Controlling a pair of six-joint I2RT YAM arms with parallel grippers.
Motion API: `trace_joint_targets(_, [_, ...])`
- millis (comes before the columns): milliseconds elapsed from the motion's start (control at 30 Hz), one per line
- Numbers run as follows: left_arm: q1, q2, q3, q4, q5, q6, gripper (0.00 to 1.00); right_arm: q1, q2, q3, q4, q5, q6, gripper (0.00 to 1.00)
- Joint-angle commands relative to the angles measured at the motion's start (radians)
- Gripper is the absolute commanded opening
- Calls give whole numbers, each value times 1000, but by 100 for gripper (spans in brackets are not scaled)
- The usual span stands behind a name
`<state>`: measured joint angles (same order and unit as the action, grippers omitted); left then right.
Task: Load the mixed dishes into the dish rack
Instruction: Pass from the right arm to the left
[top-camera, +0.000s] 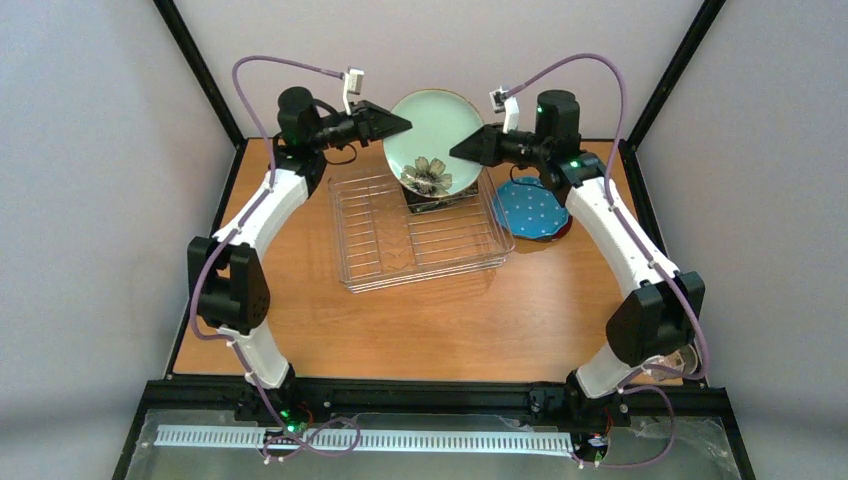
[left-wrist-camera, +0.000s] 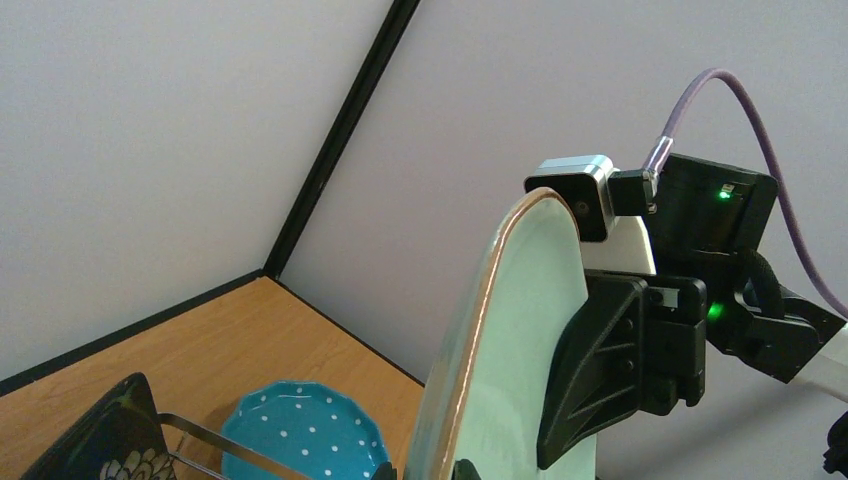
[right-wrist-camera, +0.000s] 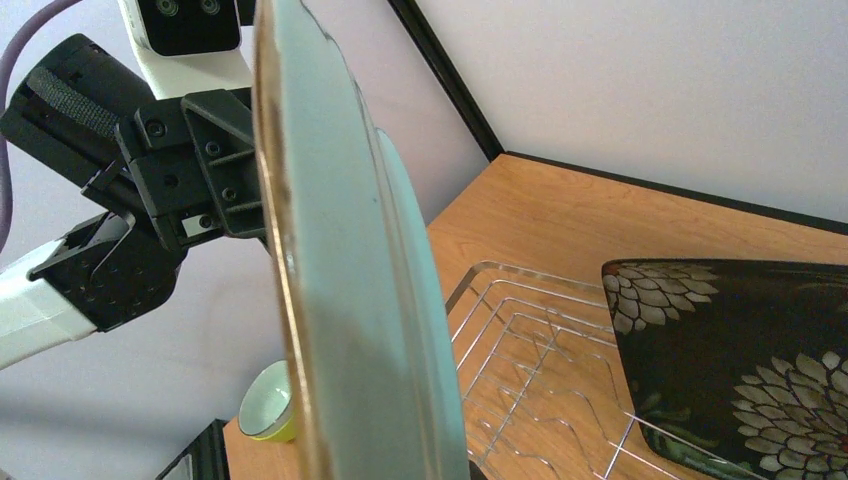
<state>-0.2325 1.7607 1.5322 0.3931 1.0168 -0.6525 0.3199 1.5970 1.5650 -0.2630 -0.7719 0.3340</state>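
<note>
Pale mint plate (top-camera: 435, 125) is held upright over the dish rack (top-camera: 380, 250), clamped in the right gripper (top-camera: 455, 152) for slotting in; left gripper (top-camera: 408, 124) can't be called either way.

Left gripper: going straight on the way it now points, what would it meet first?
The pale mint plate, which stands on edge. The left gripper points across at its left rim, tips right at it; whether they clamp it is unclear. Past the plate, the right gripper grips the opposite rim.
</note>
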Motion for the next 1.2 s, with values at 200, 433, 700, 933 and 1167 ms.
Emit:
trace_joint_targets(200, [-52,13,81,-113,104,1,0,34,100,89,125,24,-25,2])
trace_joint_targets(433, [-51,-67,76,-299,-41,206,0,25,150,154,74,69,-53,3])
trace_joint_targets(700, [-51,-85,52,-283,-74,243,0,3,176,158,93,65,-25,24])
trace_joint_targets(933, [-52,-83,39,-265,-93,257,0,-34,192,153,95,57,-2,49])
trace_joint_targets(1167, [-51,-60,43,-254,-94,261,0,-48,207,136,104,54,9,56])
